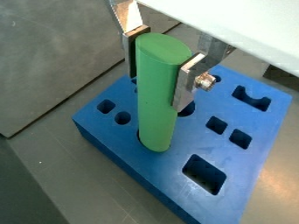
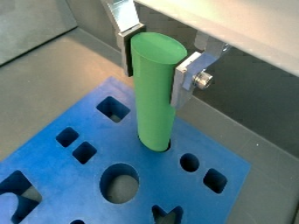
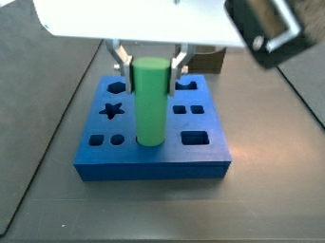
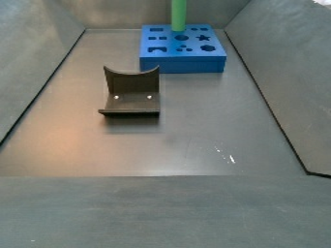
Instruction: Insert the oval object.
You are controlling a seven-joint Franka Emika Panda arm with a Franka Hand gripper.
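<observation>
The hand grips the oval object near its top, silver fingers pressing opposite flanks, so the rod hangs upright. Its lower end sits in a hole of the blue block, apparently partly seated; most of it stands proud. Holding high leaves room to push down. In a side view, the fixture stands on the counter towards 7 o'clock of the block, well apart.
</observation>
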